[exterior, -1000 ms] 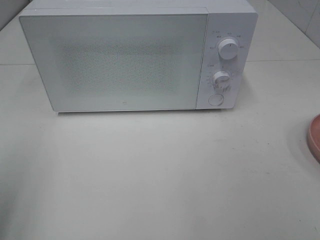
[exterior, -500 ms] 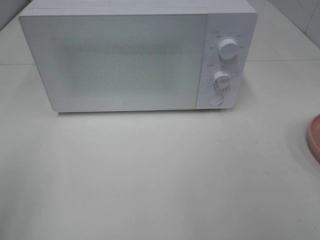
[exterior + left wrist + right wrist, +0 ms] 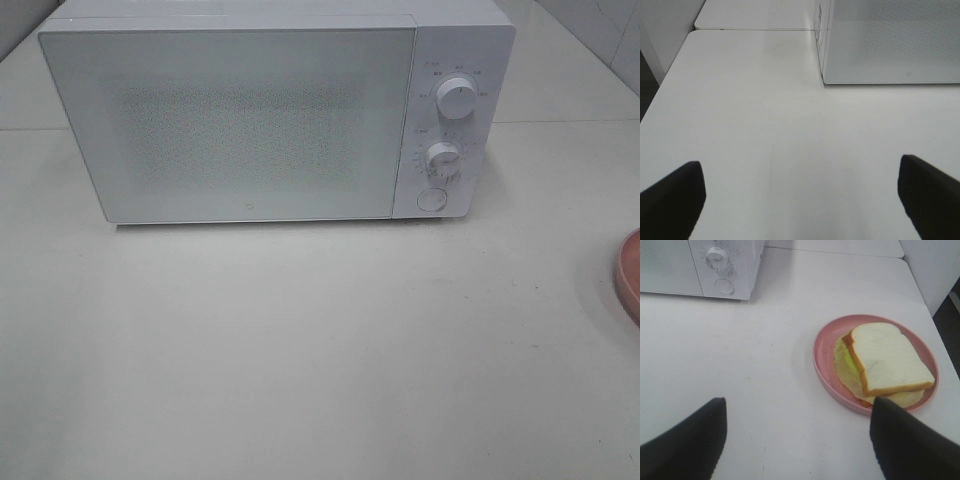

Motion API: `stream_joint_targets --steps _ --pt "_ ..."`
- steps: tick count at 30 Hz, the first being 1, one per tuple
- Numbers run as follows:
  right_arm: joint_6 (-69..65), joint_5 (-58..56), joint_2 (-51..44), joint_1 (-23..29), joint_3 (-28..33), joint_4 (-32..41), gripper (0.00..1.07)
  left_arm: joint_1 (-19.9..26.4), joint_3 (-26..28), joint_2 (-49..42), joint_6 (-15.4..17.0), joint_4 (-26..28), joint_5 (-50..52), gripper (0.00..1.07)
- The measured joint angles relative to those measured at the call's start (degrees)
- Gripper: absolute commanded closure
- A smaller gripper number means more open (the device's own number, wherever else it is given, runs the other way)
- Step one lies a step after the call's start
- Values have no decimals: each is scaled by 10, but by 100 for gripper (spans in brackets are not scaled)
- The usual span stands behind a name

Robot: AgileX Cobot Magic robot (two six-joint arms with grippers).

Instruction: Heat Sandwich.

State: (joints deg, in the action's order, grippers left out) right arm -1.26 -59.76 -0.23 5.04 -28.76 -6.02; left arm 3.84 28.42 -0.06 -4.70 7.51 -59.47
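Two grippers are in front of you, and neither holds anything. Your left gripper has its jaws spread wide over bare table, with the dark fingertips at either side of its wrist view and nothing between them. Your right gripper also stands with jaws apart and nothing in them, hanging above the table short of the plate.

The sandwich lies on the pink plate, near the table's right edge. You can see white bread with a tan crust on top, a pale green leafy layer showing underneath, and a bit of red filling at one corner. It sits toward the plate's right side and leaves a bare strip of plate on the microwave side. In the high view only a sliver of the plate shows at the right border, and the sandwich itself is out of frame there.

The microwave stands toward the table's rear with its door shut. On its right panel you have two dials one above the other and a round button below them. The plate is well apart from it, forward and to the right.
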Motion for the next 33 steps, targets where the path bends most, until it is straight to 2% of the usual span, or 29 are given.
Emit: stream_joint_targets --steps 33 --pt "0 0 0 0 0 0 31 0 0 -2 0 0 0 8"
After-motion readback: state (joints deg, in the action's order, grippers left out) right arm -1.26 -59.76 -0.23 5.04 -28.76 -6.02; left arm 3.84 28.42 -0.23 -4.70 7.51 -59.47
